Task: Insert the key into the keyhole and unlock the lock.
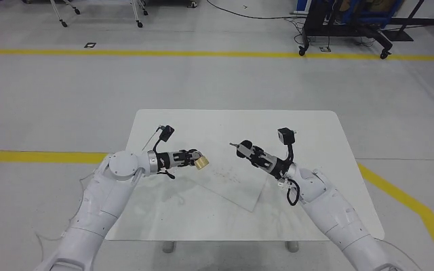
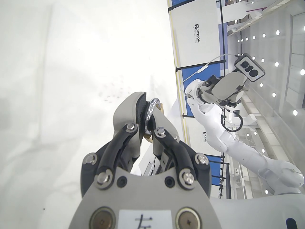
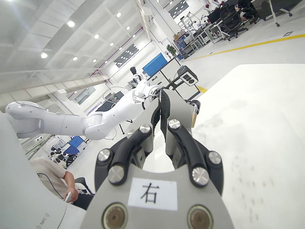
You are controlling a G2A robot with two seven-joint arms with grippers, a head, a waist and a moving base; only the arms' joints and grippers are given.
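**Both jaws closed, lock and key not yet joined**

Jaws of the left gripper (image 1: 194, 160), left of centre in the top view, are clamped tight on the lock (image 1: 202, 161). The left wrist view shows the pads pinching its steel shackle (image 2: 152, 108), with the brass body sticking out past the fingertips, held up off the table (image 1: 312, 129). To the right of the lock we see a gap of open air, and below it in the frame a clear sheet (image 1: 234, 191) lying on the tabletop. Right of the gap comes the key (image 1: 233, 144), a thin metal tip pointing toward the lock. Behind it is the right gripper (image 1: 242, 148), its jaws pressed together on the key's head with no opening between them. Key and lock are near each other but not touching.

We judge that insertion has not begun, and 3 things could spoil it:

- The lock is held by its shackle alone, so the body may pivot when the key pushes, and the tip would skid off.
- Little of the key sits between the pads, so it may twist or slip under load.
- We cannot see the keyhole, so we cannot tell whether the blade lines up. A crooked push could jam it or knock either piece loose onto the table.

The keyhole is the 1 receptacle that matters here, and with the key apart from the lock it holds nothing.
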